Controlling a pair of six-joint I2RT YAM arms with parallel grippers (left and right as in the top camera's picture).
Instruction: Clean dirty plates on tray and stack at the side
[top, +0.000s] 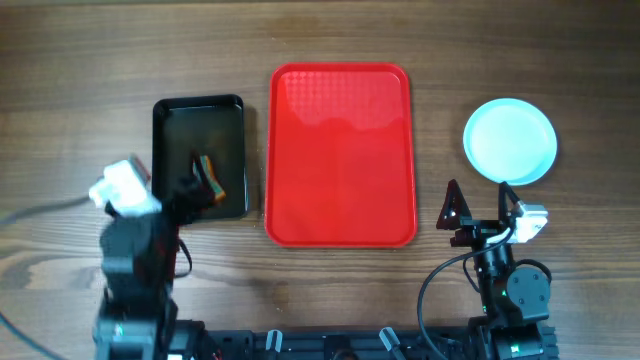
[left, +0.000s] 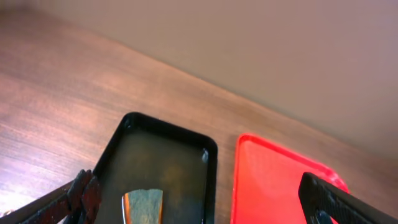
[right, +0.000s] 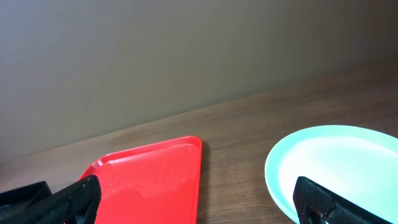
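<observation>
Red tray (top: 341, 155) lying mid-tabletop (top: 80, 60). Pale-blue plate (top: 510, 141) sitting right of it, apart. Right pincer (top: 481, 203) hovering near plate, fingers apart. Left pincer (left: 199, 198) hanging over black tray (top: 200, 125), fingers spread wide; sponge (top: 208, 178) lying inside.

Plates (top: 510, 140): number in the stack, cannot tell.
Tray (right: 155, 171): near end cut off at the right wrist view's lower edge.
Sponge (top: 210, 180): partly hidden beneath my left arm (top: 135, 245).
My left fingers (left: 74, 196): bases cut off below.
</observation>
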